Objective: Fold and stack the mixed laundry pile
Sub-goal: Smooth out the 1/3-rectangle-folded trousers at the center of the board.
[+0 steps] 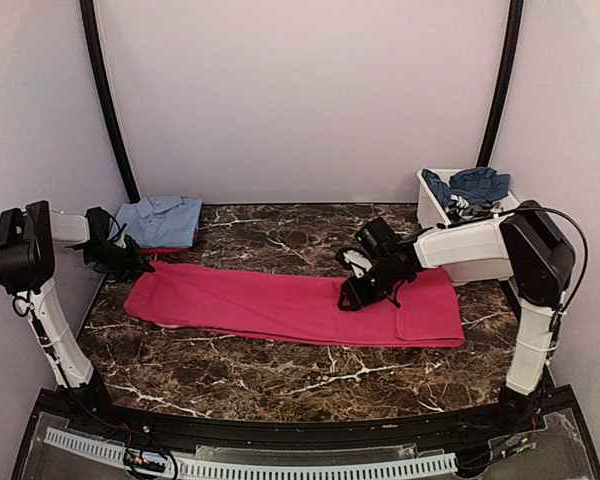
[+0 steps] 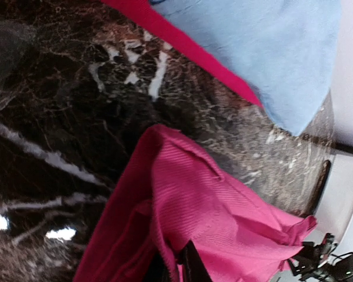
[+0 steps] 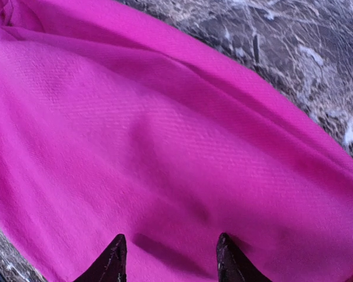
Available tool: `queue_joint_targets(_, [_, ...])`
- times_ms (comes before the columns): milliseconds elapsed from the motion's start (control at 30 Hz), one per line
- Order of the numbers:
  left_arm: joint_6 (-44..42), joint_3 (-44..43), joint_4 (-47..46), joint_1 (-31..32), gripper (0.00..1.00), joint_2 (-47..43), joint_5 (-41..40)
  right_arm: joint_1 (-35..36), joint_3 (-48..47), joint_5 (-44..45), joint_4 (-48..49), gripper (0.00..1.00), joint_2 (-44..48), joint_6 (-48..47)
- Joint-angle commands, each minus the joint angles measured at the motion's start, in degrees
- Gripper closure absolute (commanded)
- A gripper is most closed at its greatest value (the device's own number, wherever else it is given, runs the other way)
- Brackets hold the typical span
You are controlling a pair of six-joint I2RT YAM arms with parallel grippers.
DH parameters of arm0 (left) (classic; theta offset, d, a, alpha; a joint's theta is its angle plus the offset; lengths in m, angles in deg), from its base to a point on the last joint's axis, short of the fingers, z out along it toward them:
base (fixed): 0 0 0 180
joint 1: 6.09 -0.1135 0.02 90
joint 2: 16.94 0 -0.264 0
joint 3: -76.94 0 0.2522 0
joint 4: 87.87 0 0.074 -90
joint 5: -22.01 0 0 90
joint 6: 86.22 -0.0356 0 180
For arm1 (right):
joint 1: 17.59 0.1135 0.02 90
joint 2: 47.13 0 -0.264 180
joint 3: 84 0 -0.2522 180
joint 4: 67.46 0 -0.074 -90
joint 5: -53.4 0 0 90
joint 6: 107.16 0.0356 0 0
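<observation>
Left gripper [image 1: 118, 258] — jaws pinched on left end of magenta garment [image 1: 280, 305]. Folded light blue shirt [image 1: 160, 220] just behind. Garment flat mid-table, long axis left–right. Right gripper [image 3: 170, 255] — fingers apart, above its right part. Step: folding magenta garment. Next move likely needs right-side grip, ends brought together.

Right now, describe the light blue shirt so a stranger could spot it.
On the dark marble table, go to the far left corner. The light blue shirt lies there folded flat. It alone is pale blue: the magenta cloth is spread across the middle, and the navy clothes sit in the white tub.
</observation>
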Motion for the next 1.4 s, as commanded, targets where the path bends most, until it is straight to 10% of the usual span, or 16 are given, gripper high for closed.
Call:
queue_joint_targets(0, [-0.26, -3.15, -1.02, -0.43, 0.86, 0.89, -1.79, -0.12, -0.24, 0.33, -7.06, 0.47, 4.12, -0.31])
queue_joint_targets(533, [7.0, 8.64, 13.37, -3.79, 0.13, -22.72, -10.99, 17.71, -18.31, 2.51, -3.79, 0.4, -0.07, -7.96])
queue_joint_targets(833, [16.67, 14.76, 18.21, -5.94, 0.19, -26.88, -7.8, 24.26, -44.77, 5.6, -9.72, 0.41, -21.31, -13.19])
queue_joint_targets(1367, [20.59, 22.6, 13.91, -3.41, 0.41, -24.06, -8.55, 24.32, -30.46, 8.09, -7.35, 0.33, -14.29, -12.22])
